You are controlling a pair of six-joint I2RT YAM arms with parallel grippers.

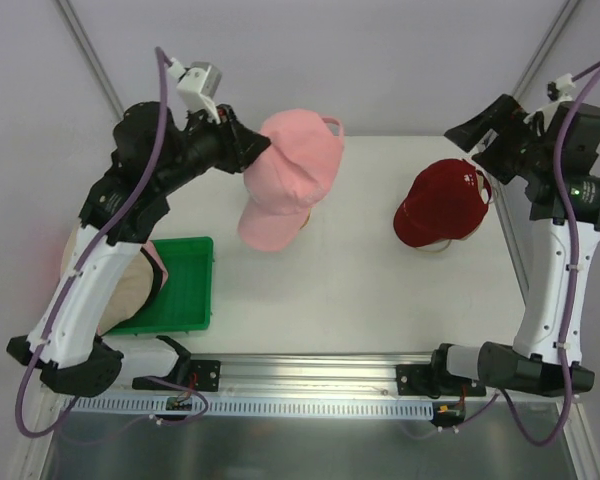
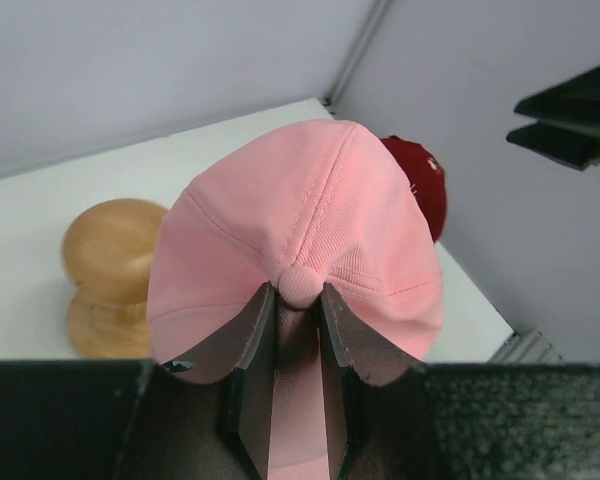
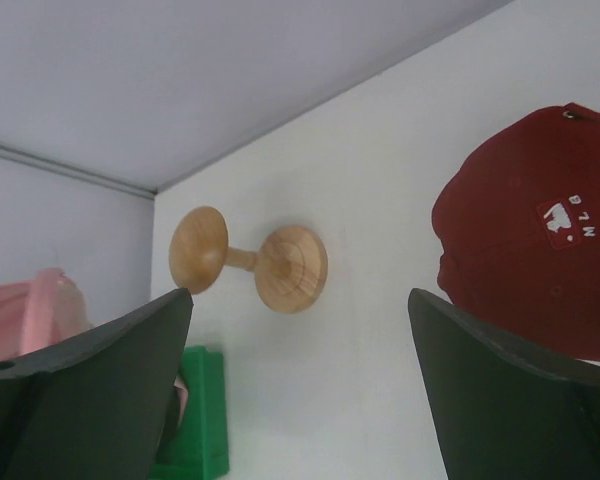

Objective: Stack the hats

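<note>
Left gripper [image 2: 297,300]: fingers [image 2: 252,345] clenched on the pink fabric baseball cap [image 2: 300,200], pinching a fold of the crown just behind the top button. The cap hangs off the fingers, brim pointing down.

In the left wrist view the wooden mushroom-shaped stand [image 2: 110,255] is upright on the white table [image 1: 360,290], just beside and below the cap's edge. From the top camera the cap hides it. The right wrist view shows clear space between cap and stand, so the cap is not seated on it.

Right gripper [image 3: 300,320]: fingers spread wide, nothing between them, hanging above the far right of the table.

The dark red fabric baseball cap [image 1: 438,205] sits on its own stand on the table right of centre (white MLB logo visible from the right wrist), well apart from the pink one and near the right gripper.

A beige soft brimmed hat [image 1: 120,295] is at the left edge of the flat green plastic tray [image 1: 185,300], mostly hidden under the left arm. Cannot tell how much of it lies inside the tray.
</note>
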